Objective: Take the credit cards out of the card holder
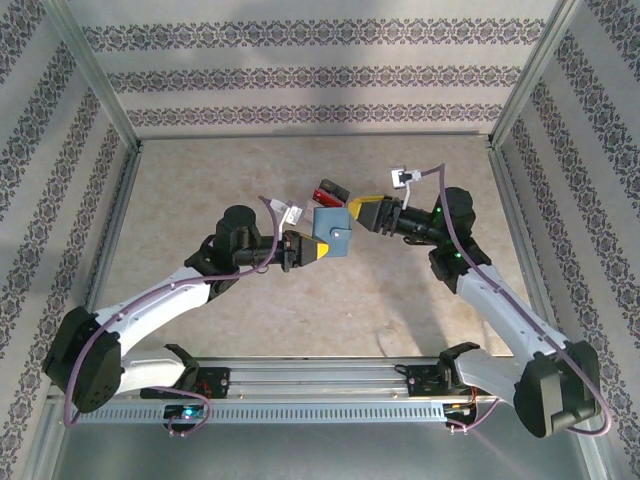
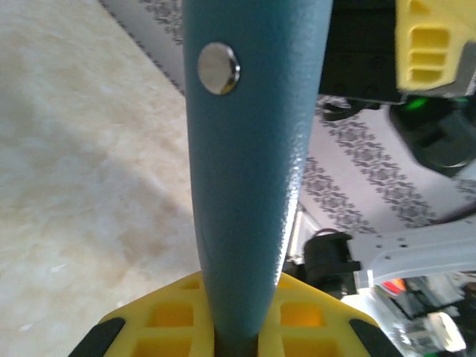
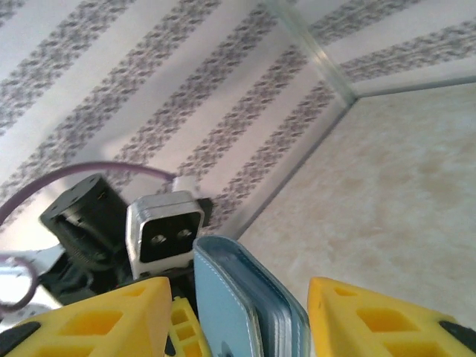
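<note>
The teal-blue card holder (image 1: 332, 228) hangs in the air above the middle of the table, folded, its snap button (image 2: 219, 68) facing the left wrist camera. My left gripper (image 1: 318, 249) is shut on its lower edge, the yellow fingers (image 2: 163, 320) pinching it. My right gripper (image 1: 358, 212) is open at the holder's opposite side, with its fingers (image 3: 111, 320) on either side of the holder's layered edge (image 3: 245, 297). Some credit cards are already out of the holder.
Red and dark cards lie on the table just behind the holder. Patterned walls with metal posts (image 1: 95, 75) enclose the beige table (image 1: 200, 190) on three sides. The arm bases sit on a rail (image 1: 320, 385) at the near edge.
</note>
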You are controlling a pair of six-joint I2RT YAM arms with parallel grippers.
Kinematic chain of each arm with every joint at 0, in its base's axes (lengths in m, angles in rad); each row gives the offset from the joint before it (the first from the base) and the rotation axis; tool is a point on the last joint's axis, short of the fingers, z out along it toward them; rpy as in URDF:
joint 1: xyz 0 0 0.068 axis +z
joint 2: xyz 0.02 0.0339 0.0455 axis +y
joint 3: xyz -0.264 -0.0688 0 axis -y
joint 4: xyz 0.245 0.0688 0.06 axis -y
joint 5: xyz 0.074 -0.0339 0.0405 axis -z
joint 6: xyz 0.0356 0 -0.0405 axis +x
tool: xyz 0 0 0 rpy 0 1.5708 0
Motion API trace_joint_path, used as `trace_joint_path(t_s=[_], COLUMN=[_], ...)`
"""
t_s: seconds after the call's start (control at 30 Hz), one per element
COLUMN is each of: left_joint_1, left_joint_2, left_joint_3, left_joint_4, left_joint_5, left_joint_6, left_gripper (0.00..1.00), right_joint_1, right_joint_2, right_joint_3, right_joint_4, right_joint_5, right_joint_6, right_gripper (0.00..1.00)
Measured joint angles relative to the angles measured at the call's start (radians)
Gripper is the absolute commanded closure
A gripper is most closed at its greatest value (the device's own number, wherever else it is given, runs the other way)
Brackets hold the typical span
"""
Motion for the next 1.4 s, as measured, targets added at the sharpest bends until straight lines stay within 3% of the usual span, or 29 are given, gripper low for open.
trace_joint_path(t_s=[0.2,0.37,0.53,0.77,1.4], left_joint_1=[0.000,-0.001,-0.002,-0.042,-0.094], left_joint_2=[-0.020,-0.020,-0.016,0.024,0.097], left_joint_3=[0.000,0.000,0.000,0.000,0.002], left_joint_4=[-0.094,-0.103,-0.103,-0.119,-0.111], left_joint_5=[-0.153,-0.260,-0.315,-0.342,-0.347], left_joint_6=[0.082,0.120,0.137,0.150,0.142], left_gripper=[1.00,1.00,1.00,1.00,1.00], right_joint_1=[0.045,0.170,0.312,0.402,0.406], right_joint_2=[-0.125,-0.171,-0.143,0.002,0.179], right_joint_3=[0.005,0.040,0.092,0.171,0.249], right_joint_4=[-0.280,-0.493,-0.601,-0.637,-0.655], right_joint_5=[0.259,0.468,0.600,0.668,0.706], right_joint_6=[-0.046,-0.057,-0.057,-0.056,-0.033], right_gripper=[0.49,0.51,0.48,0.49,0.59])
